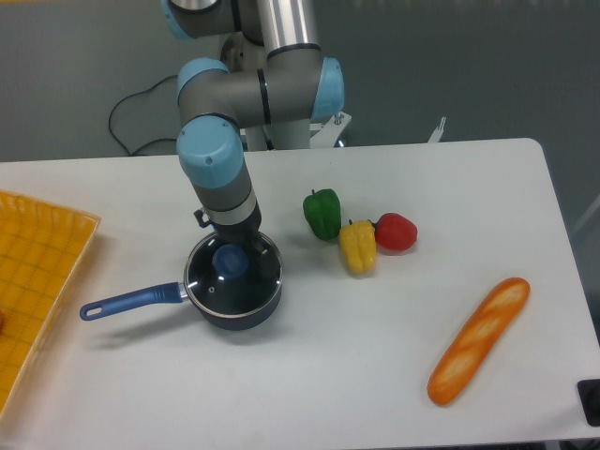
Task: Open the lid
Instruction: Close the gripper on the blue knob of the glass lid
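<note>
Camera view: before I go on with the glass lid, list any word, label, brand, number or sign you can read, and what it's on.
No readable text.
Grey and light blue robot arm: no legible marking.
Round glass lid with blue knob, dark blue long-handled saucepan, orange tray, three peppers, baguette: none visible.

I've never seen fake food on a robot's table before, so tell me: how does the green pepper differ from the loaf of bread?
The green pepper is small and squat; the bread loaf is long and slim. The pepper is green, the loaf orange-brown with paler slashes. The pepper sits close beside the yellow pepper, while the loaf lies alone, diagonally, near the table's front right. Both rest on the white table, untouched.
</note>
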{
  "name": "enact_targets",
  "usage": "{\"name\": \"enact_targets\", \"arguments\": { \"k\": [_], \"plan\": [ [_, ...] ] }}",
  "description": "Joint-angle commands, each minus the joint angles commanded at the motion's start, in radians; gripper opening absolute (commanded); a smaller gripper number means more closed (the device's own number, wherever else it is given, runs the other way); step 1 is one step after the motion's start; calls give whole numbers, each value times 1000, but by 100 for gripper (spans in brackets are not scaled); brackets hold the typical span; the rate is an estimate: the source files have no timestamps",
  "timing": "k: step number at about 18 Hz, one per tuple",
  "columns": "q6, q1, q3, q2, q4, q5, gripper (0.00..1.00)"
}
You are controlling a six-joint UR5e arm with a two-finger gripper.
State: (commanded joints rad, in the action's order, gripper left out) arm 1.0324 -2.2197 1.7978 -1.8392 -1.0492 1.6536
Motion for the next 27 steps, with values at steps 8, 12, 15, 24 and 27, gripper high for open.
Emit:
{"name": "enact_targets", "arguments": {
  "k": [8, 12, 15, 24, 27],
  "plan": [
    [2, 12, -6, -2, 3, -9, 100],
    [-3, 21, -21, -17, 3, -9, 100],
    [-3, 35, -21, -29, 3, -9, 100],
    [-5, 49, -21, -38, 8, -11, 100],
    [-3, 49, -21, -37, 8, -11, 92]
  ]
}}
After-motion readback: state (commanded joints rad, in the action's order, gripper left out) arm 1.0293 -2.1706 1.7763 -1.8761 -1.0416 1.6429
